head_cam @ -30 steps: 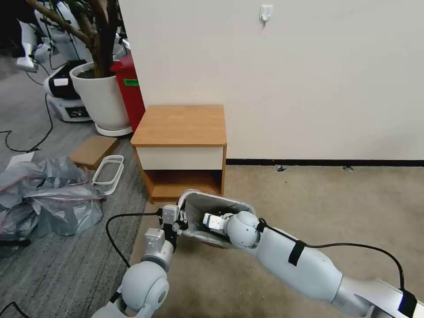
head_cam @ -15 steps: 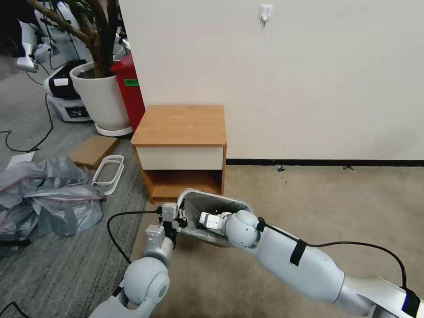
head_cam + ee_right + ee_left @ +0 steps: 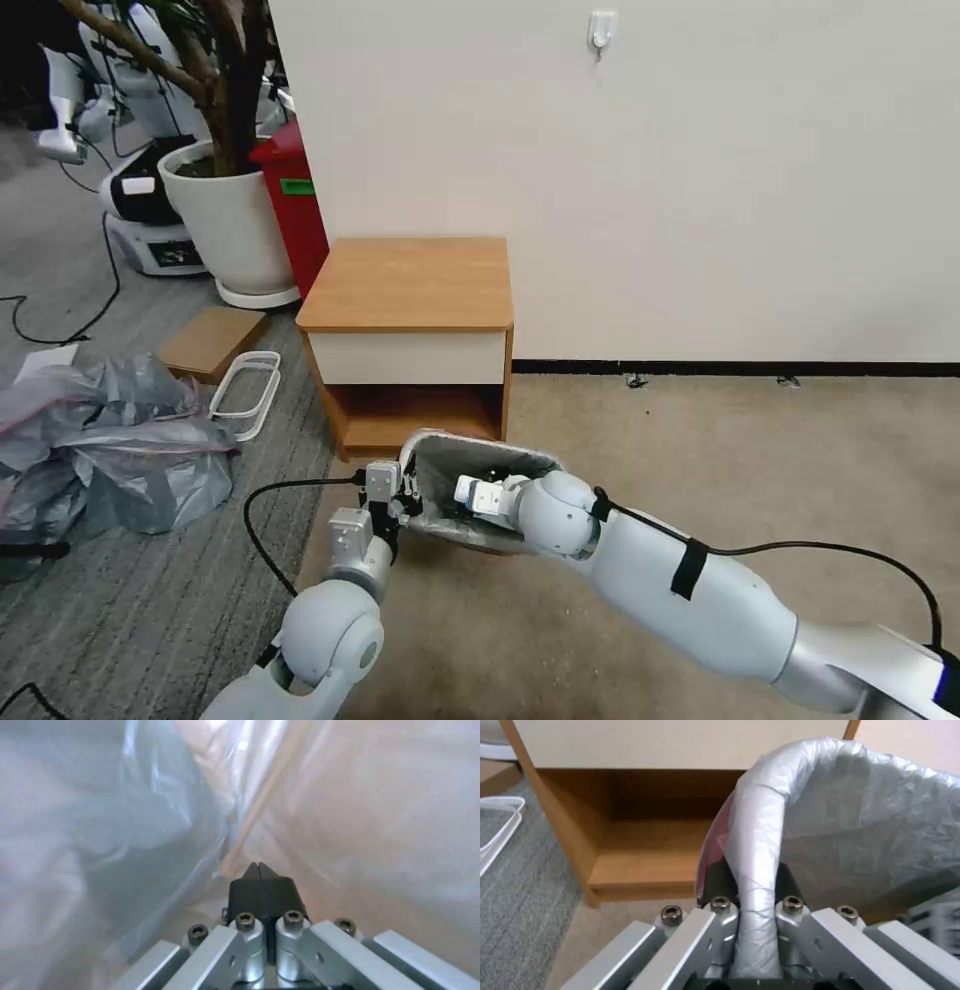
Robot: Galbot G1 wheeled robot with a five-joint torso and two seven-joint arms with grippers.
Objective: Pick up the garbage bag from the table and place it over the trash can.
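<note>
Trash can (image 3: 440, 450) stands on the beige carpet just in front of the table (image 3: 408, 283), its mouth open at the top; the garbage bag (image 3: 470, 468) lines it, grey plastic wrapped over the rolled rim, with the pink-red band showing on the outer side in the left wrist view (image 3: 711, 843); the left gripper (image 3: 407, 492) is clamped on the bag-covered rim at the can's left edge, one dark pad inside and one outside (image 3: 755, 885); the right gripper (image 3: 260, 870) is reached into the lined can, its two black fingertips pressed together with nothing between them, crinkled plastic on every side; since a second ago the right arm's elbow joint has shifted slightly to the right and a little higher in the head view, and the wrist block inside the can sits a touch farther left and higher; the can's mouth looks drawn a bit narrower and nearer the table; the left gripper has kept its bite on the rim, with only a small shift; heap of grey bags (image 3: 110, 450) lies on the darker carpet well to the left, unchanged.
</note>
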